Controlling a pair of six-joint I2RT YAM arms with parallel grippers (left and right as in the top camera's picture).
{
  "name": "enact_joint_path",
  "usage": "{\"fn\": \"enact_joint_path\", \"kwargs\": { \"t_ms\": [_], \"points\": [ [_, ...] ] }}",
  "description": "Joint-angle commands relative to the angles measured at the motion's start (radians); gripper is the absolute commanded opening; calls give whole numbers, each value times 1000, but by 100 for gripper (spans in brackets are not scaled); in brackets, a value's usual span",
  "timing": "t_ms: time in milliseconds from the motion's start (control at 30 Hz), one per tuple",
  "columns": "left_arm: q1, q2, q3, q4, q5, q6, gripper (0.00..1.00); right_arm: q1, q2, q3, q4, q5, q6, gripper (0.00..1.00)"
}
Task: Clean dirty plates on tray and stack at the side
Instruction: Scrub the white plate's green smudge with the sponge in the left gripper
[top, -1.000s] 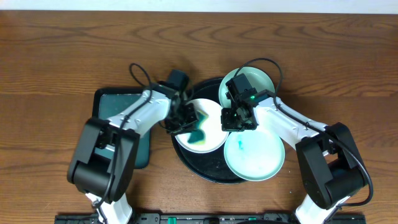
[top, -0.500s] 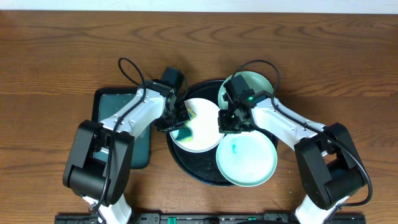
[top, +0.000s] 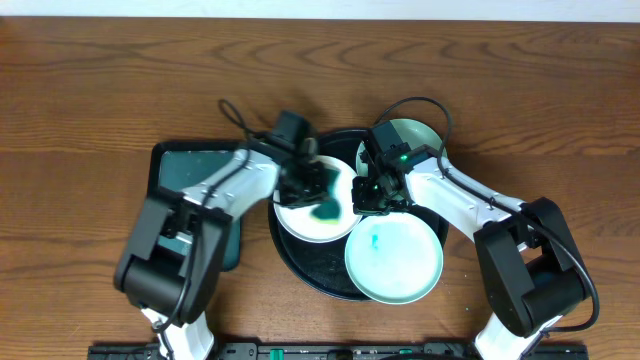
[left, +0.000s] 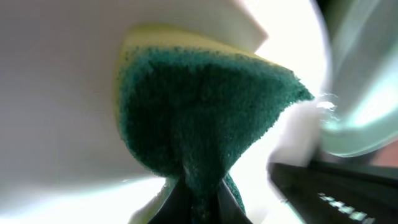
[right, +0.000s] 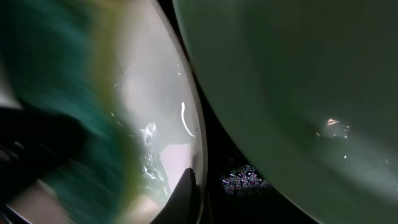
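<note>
The black tray (top: 312, 272) holds three plates. The white plate (top: 305, 226) lies at its left. One mint plate (top: 400, 265) with a teal smear lies at the front right, the other mint plate (top: 418, 138) at the back right. My left gripper (top: 312, 188) is shut on a green-and-yellow sponge (top: 325, 208) and presses it on the white plate. In the left wrist view the sponge (left: 199, 118) fills the middle. My right gripper (top: 368, 196) is shut on the white plate's right rim (right: 198, 134). The blurred sponge (right: 56, 93) shows at the left of the right wrist view.
A dark-green rectangular tray (top: 185, 175) lies left of the black tray, under my left arm. Brown wooden table (top: 100, 80) surrounds both trays. The right arm's cable loops over the back mint plate.
My left gripper has moved the sponge rightward across the white plate, toward its middle. The right gripper has stayed on the plate's rim. The front mint plate shifted slightly left.
</note>
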Motion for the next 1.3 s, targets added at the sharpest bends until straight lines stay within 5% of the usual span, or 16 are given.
{"fn": "enact_joint_path", "kwargs": {
  "t_ms": [0,333,667,1000,1267],
  "points": [
    [-93,45,-24,42,93,-57,7,-3,10,-8,-12,40,-17,1],
    [7,45,-24,13,-88,-19,7,-3,10,-8,-31,40,-17,1],
    [94,45,29,-194,-564,62,7,-3,10,-8,-31,40,-34,1],
    [92,38,87,-335,-793,65,7,-3,10,-8,-31,40,-36,1],
    [69,-8,127,-385,-759,97,7,-3,10,-8,-23,40,-36,1]
  ]
}}
